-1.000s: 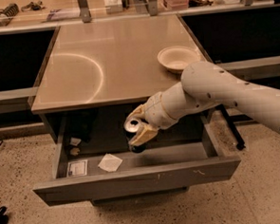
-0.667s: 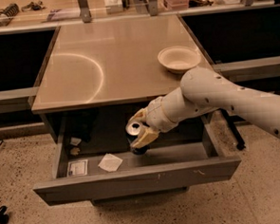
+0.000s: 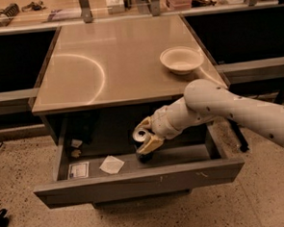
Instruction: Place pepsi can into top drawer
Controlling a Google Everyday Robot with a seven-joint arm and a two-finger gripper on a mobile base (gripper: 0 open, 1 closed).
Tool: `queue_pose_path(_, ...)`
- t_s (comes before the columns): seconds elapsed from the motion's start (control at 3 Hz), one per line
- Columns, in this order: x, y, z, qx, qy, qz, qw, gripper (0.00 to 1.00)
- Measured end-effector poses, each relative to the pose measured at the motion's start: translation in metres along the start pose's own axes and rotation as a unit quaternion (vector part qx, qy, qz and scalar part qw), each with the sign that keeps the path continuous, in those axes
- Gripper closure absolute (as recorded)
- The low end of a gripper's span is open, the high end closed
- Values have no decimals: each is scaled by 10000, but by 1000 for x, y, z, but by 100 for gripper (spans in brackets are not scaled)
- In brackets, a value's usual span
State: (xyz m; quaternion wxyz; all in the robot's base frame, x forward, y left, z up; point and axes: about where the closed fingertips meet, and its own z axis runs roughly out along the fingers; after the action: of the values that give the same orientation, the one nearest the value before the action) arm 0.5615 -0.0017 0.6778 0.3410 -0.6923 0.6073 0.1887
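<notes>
Claw point(image 3: 147, 138) pinching can point(image 3: 140, 134) — tilted, base at or near drawer point(image 3: 136, 184) floor just below. Risk: release while tilted — can tips, rolls toward paper scrap point(image 3: 111, 164) left of claw.

You have a white bowl point(image 3: 181, 60) on the tan surface point(image 3: 105, 64), near its right edge. Lower down, a white paper scrap point(image 3: 111, 164) lies just left of the pincer point(image 3: 144, 135), with a label point(image 3: 78, 170) farther left. The floor point(image 3: 21, 190) is speckled.
</notes>
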Motion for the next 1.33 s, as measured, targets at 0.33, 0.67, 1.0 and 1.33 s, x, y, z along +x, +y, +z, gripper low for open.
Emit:
queue_pose_path(0.33,19,-2,10,86,-61,119,9999,100)
queue_pose_path(0.67,17,-2,8,86,-61,119,9999,86)
queue_pose_path(1.0,17,-2,8,86,-61,119,9999,63)
queue_pose_path(1.33,17,-2,8,85,-61,118,9999,39)
